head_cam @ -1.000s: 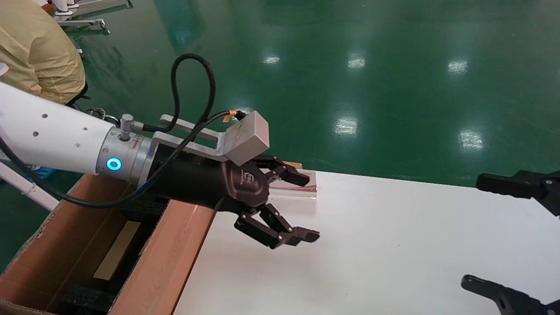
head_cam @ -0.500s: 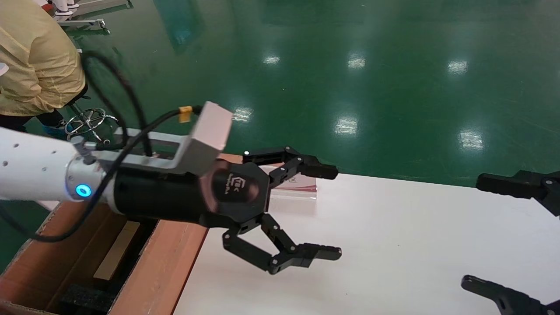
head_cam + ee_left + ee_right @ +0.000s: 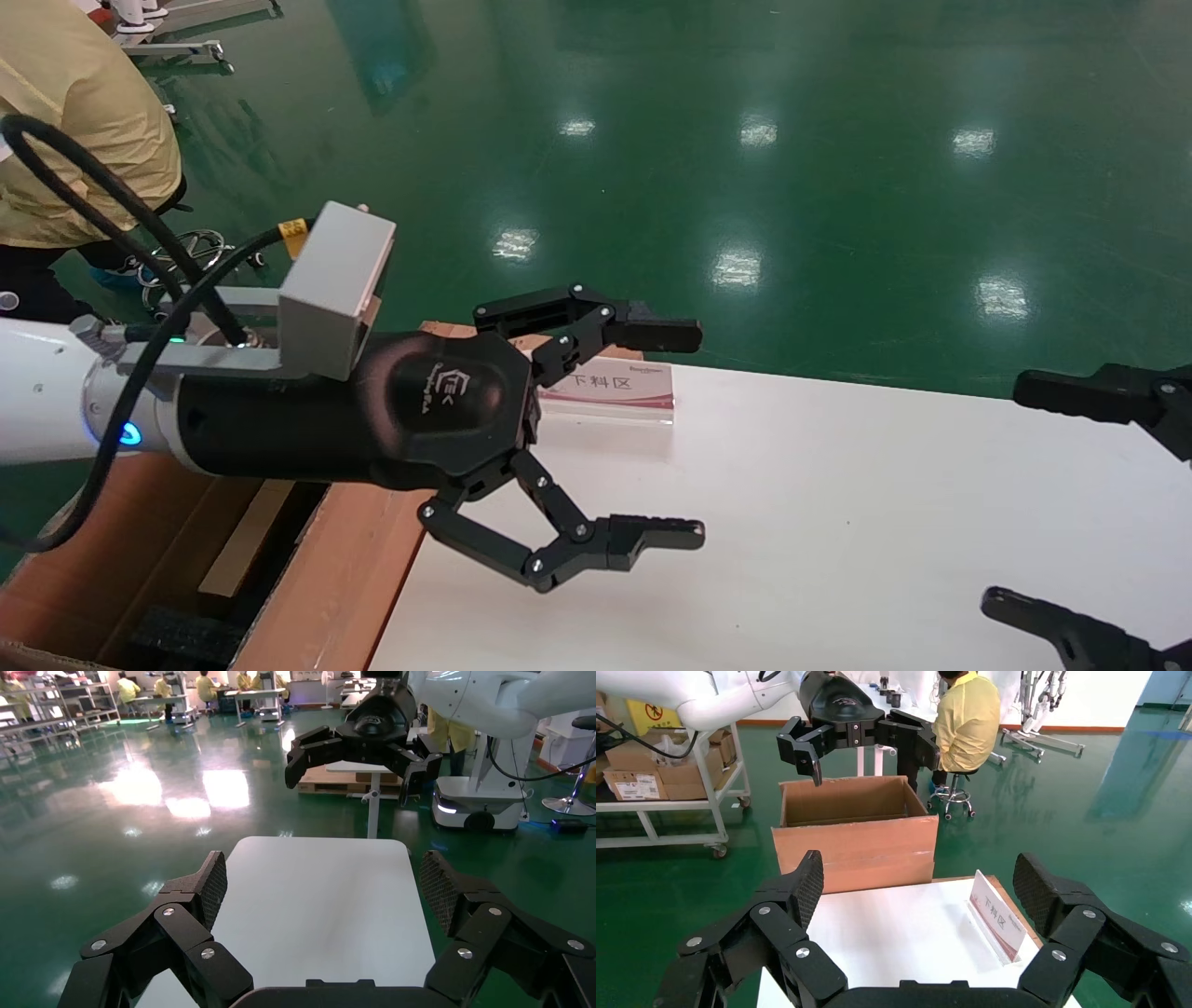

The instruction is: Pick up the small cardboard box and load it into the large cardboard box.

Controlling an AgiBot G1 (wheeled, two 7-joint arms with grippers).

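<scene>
The large cardboard box (image 3: 354, 559) stands open at the table's left end; it also shows in the right wrist view (image 3: 856, 846). Inside it, between black foam blocks, lies a reddish-brown surface with a pale tan strip (image 3: 247, 536), which looks like the small cardboard box. My left gripper (image 3: 691, 434) hovers over the table's left part, just right of the large box, open wide and empty; its own view (image 3: 325, 881) shows only bare table between the fingers. My right gripper (image 3: 1010, 494) is open and empty at the table's right end.
A small slanted sign card (image 3: 610, 384) stands at the white table's (image 3: 838, 513) far left edge, beside the large box. A person in yellow (image 3: 74, 121) sits behind the box. Green floor lies beyond the table.
My left gripper has stayed open and its wrist has rolled; the arm's body has drawn left and nearer the head camera. The right arm has not moved.
</scene>
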